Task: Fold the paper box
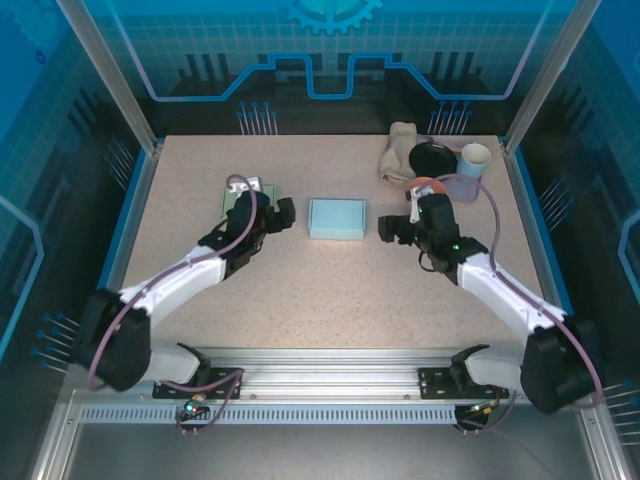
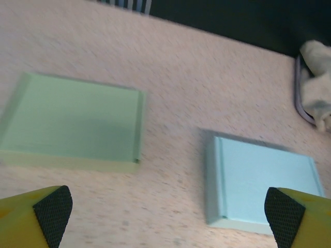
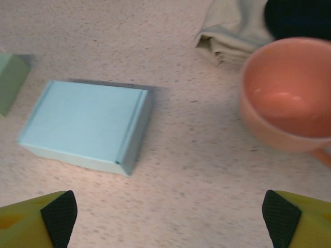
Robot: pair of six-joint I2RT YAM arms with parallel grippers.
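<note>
The paper box (image 1: pixel 336 218) is light blue, closed and flat, lying mid-table. In the left wrist view the paper box (image 2: pixel 261 181) lies ahead and to the right, and in the right wrist view the paper box (image 3: pixel 85 124) lies ahead and to the left. My left gripper (image 1: pixel 283 213) stands open just left of it, apart from it, over bare table (image 2: pixel 168 217). My right gripper (image 1: pixel 392 228) is open just right of the box with nothing between its fingers (image 3: pixel 168 217). Neither touches the box.
A pale green flat box (image 1: pixel 243 195) lies under my left arm, seen too as a green box (image 2: pixel 72 121). Back right stand a crumpled cloth (image 1: pixel 398 150), a black disc (image 1: pixel 432 158), a light blue cup (image 1: pixel 476 158) and a pink cup (image 3: pixel 287 98) close to my right wrist.
</note>
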